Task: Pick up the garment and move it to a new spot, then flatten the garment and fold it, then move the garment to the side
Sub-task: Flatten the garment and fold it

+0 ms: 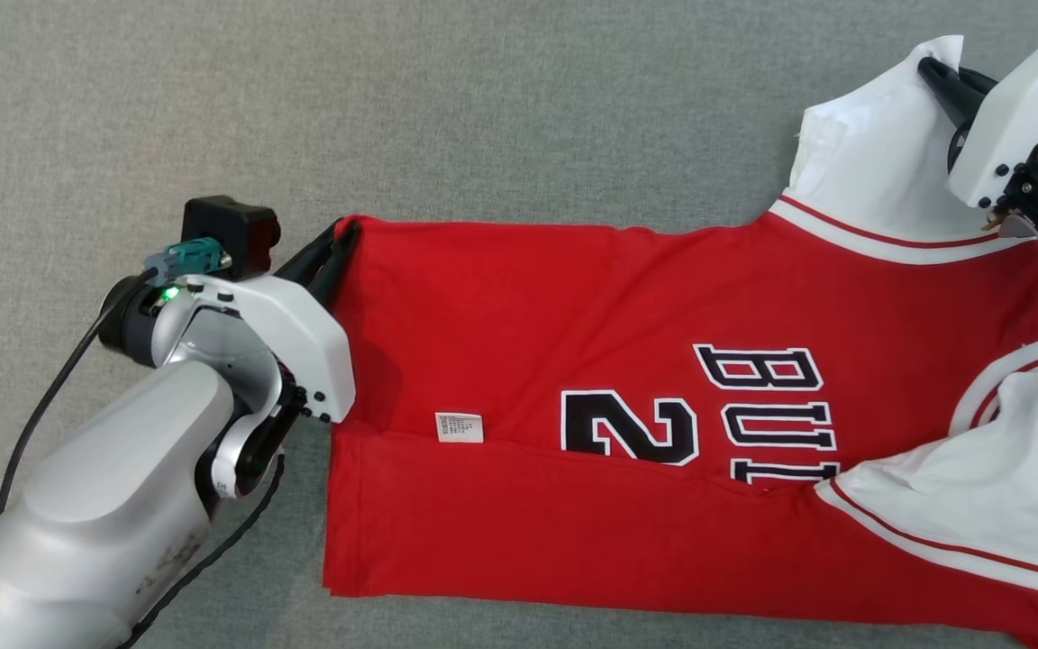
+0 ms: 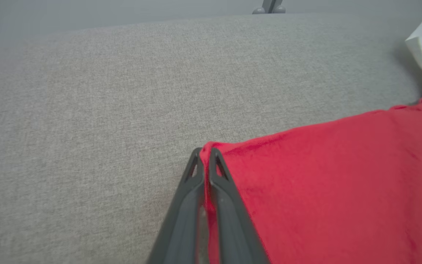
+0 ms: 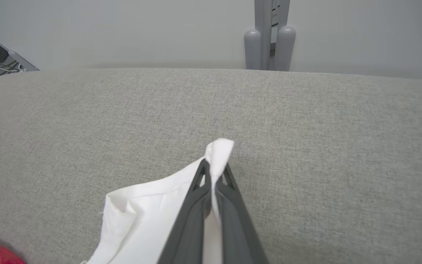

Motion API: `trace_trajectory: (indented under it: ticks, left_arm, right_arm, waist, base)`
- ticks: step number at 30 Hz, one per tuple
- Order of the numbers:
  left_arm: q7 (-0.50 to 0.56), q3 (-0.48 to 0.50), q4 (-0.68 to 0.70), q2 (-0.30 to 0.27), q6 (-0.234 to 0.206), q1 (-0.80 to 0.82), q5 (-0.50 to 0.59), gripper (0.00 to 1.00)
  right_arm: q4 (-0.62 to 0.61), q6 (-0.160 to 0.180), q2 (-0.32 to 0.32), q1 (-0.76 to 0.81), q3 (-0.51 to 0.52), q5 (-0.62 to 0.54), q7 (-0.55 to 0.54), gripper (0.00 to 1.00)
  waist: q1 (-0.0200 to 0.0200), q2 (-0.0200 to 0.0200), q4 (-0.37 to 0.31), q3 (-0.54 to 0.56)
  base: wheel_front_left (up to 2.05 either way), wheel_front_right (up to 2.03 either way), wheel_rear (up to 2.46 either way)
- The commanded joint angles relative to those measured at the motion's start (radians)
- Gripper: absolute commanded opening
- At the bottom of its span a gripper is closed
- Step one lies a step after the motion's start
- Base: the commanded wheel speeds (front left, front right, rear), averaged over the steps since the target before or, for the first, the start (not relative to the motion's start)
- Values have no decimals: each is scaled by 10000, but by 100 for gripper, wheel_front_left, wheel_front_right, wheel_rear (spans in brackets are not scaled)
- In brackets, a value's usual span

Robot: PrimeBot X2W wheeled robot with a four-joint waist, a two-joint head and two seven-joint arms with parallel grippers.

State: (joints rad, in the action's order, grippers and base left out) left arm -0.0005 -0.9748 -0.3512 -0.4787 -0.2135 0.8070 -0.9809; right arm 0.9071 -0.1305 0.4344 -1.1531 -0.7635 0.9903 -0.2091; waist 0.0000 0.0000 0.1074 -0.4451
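The garment (image 1: 627,397) is a red jersey with white sleeves and black lettering, spread on the grey cloth table, its near long edge folded over. My left gripper (image 1: 343,236) is shut on the jersey's far hem corner; in the left wrist view the red cloth (image 2: 324,176) is pinched between the two dark fingers of that gripper (image 2: 204,154). My right gripper (image 1: 933,72) is shut on the tip of the far white sleeve (image 1: 870,153); in the right wrist view white fabric (image 3: 141,216) sticks up between its closed fingers at the gripper (image 3: 215,167).
Grey fabric covers the table (image 1: 483,108) on all sides of the jersey. A small white label (image 1: 459,426) lies on the red cloth. Beyond the table's far edge stands a grey post (image 3: 269,36) against a pale wall. A dark cable trails from my left wrist.
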Motion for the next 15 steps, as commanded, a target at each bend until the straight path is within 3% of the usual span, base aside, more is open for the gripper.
trace_trajectory:
  ticks: [1,7,15]
  left_arm:
    - [-34,61,-44,-83,5,-98,-69,0]
    - [-89,39,24,-233,-4,-455,-198,0]
    - [267,-64,167,-666,99,-870,-442,0]
  right_arm:
    - [-19,-6,108,122,-60,103,96,0]
    - [-211,-6,134,336,-334,662,218,0]
    - [-1013,-6,429,890,-957,1621,-772,0]
  waist:
    - [0,0,-81,167]
    - [0,0,-285,660]
    - [0,0,-562,1357]
  base:
    - [0,0,0]
    - [0,0,0]
    - [0,0,0]
